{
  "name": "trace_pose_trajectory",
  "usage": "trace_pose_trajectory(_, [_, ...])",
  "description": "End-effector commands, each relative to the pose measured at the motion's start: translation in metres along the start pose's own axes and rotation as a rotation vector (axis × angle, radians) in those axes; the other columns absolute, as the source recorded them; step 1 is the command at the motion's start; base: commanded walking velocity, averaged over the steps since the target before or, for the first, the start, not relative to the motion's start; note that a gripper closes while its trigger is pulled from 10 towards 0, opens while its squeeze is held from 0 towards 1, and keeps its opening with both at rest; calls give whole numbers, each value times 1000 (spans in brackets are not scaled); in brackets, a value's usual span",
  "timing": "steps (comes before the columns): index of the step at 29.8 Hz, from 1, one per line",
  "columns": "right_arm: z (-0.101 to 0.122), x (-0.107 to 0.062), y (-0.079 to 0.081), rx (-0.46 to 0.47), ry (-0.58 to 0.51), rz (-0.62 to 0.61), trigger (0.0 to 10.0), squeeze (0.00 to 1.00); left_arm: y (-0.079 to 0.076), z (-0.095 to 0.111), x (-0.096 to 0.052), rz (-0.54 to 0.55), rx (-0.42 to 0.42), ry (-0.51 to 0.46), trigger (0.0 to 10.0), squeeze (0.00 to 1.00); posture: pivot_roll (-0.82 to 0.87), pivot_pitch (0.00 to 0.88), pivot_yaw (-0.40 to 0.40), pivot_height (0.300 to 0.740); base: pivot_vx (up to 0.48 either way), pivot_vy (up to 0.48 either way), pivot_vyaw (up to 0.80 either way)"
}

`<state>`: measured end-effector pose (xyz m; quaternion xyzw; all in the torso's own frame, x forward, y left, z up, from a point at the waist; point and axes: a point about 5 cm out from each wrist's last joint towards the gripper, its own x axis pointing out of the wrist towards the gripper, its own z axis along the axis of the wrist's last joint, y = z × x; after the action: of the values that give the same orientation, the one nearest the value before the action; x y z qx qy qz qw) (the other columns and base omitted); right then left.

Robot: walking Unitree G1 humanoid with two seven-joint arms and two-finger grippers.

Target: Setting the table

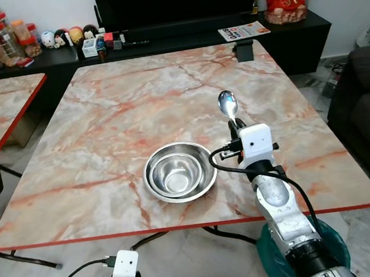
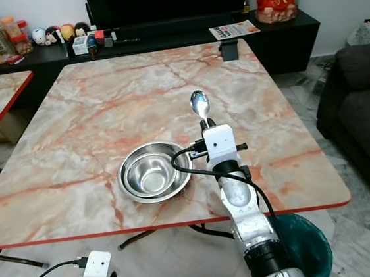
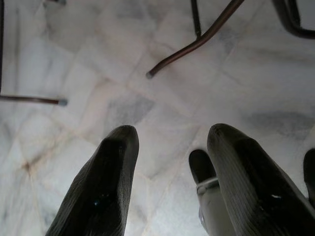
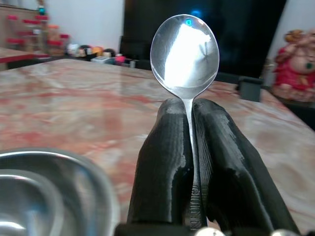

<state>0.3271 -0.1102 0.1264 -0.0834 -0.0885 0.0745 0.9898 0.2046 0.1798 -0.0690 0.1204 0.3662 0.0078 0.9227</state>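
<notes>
Left gripper [image 3: 170, 182]: it is hanging low over the pale floor [image 3: 98, 73] with its fingers spread apart and gripping nothing — you are not using it here.
Right gripper [image 4: 189, 147]: it is reaching over the near edge of the table [image 1: 135, 104], fingers pressed together on the spoon's handle.
Spoon [image 1: 228, 104]: you are holding it bowl-up, just right of the steel bowls [image 1: 178, 172]. It is looking light, stiff and slick — polished metal likely to pivot or slip in a narrow pinch, so the handle's middle is the safer hold.
Steel bowls: two are sitting nested near the table's front edge; expect them to be light, hard and prone to skid if nudged.
Hidden: little of the handle; you are seeing most of it between the fingers, down to its engraved end.
</notes>
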Motion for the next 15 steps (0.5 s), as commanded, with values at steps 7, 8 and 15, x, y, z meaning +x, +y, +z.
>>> trace_pose_trajectory(7, [1, 0, 6, 7, 4, 25, 10000, 0, 4, -6, -1, 7, 22, 24, 10000, 0, -13, 2, 44, 740, 0, -121, 0])
trace_pose_trajectory(8, [1, 0, 7, 7, 3, 27, 10000, 0, 4, -6, -1, 7, 22, 24, 10000, 0, -13, 2, 44, 740, 0, -461, 0])
trace_pose_trajectory(15, [0, -1, 8, 8, 3, 35, 10000, 0, 4, -7, -2, 6, 27, 24, 10000, 0, -14, 0, 41, 740, 0, -456, 0])
